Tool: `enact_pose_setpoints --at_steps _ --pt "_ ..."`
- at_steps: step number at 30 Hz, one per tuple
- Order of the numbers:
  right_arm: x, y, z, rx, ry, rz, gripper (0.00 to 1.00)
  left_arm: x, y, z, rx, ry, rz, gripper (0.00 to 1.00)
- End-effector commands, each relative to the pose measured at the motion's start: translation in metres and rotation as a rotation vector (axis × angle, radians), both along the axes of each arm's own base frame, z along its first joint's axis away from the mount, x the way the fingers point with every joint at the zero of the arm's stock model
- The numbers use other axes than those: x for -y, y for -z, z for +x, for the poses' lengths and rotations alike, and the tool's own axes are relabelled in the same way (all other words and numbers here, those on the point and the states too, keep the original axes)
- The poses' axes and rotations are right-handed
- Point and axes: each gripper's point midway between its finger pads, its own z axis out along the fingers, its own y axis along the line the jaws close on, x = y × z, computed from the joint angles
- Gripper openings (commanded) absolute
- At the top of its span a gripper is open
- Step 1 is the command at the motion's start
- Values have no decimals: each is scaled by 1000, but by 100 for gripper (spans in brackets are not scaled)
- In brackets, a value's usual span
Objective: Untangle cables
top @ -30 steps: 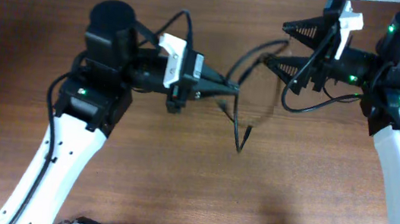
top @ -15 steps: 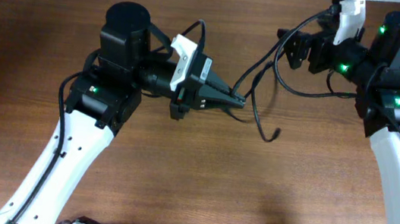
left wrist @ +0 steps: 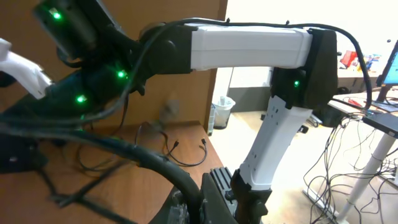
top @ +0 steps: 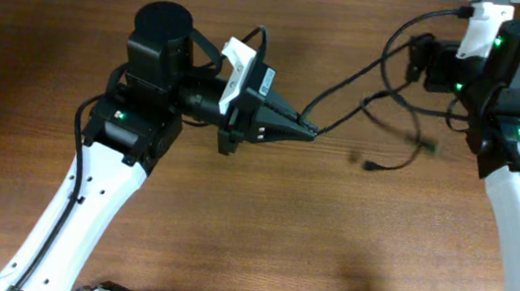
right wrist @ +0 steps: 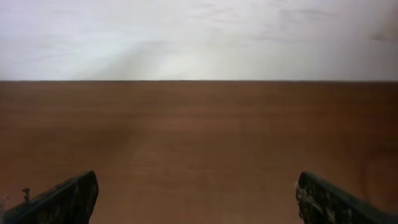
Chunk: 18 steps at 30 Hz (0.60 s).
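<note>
Left gripper [top: 312, 130] pinched closed on the cables [top: 348, 79]; they run up-right from its tip toward the right gripper [right wrist: 196, 190], loose plug ends blurred above the table [top: 231, 221]. Right one is wide open, nothing between its fingers

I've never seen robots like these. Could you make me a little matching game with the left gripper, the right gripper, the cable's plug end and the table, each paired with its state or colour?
Things:
1. left gripper
2. right gripper
3. plug end
4. table

States:
A. brown wood
B. open wide, nothing between its fingers
C. loose, in neither gripper
D. shut on a cable

Pairs: 1-D, 2-B, 3-C, 4-A.
</note>
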Motion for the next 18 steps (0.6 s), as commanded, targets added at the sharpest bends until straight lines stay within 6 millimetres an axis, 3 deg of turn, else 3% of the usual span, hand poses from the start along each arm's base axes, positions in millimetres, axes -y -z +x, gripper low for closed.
enact_pose_setpoints --at_steps 1,6,11,18 --pt "62 5 -6 -24 237 -33 99 -27 -18 -10 31 35 -33 0" --pt "71 8 -9 -37 259 -32 99 -50 -18 14 15 -66 -28 0" --pt "71 8 -9 -36 258 -31 99 -62 -18 25 16 -118 -27 0" --pt "34 7 -4 -30 63 74 99 -65 -18 29 16 -139 -26 0"
